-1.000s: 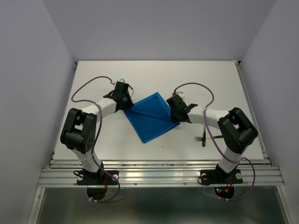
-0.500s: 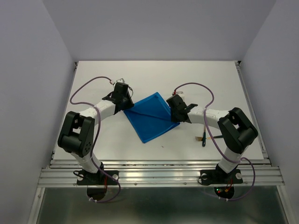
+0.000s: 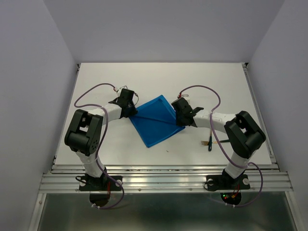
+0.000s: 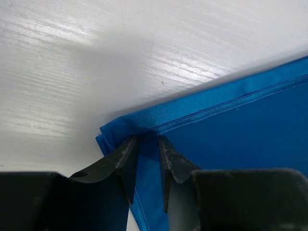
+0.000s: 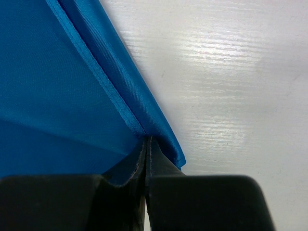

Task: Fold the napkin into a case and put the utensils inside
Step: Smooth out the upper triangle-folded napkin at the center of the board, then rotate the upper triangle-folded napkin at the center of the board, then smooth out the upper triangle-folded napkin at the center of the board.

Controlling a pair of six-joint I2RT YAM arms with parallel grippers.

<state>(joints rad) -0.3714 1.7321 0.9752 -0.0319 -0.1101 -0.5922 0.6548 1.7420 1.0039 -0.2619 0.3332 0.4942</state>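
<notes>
The blue napkin (image 3: 155, 120) lies folded flat as a tilted rectangle on the white table. My left gripper (image 3: 132, 111) is at its left corner. In the left wrist view its jaws (image 4: 147, 140) stand a little apart, with the napkin's hemmed corner (image 4: 231, 120) between them. My right gripper (image 3: 179, 120) is at the napkin's right corner. In the right wrist view its jaws (image 5: 147, 140) are pressed together on the napkin's edge (image 5: 57, 91). The spoon and fork (image 3: 209, 143), with dark handles, lie together on the table to the right, beside my right arm.
The white table (image 3: 159, 77) has raised side rails and grey walls round it. Cables loop above both forearms.
My left arm's elbow has shifted and its gripper has moved slightly nearer along the napkin's left corner. The napkin, the right arm and the utensils have not moved.
</notes>
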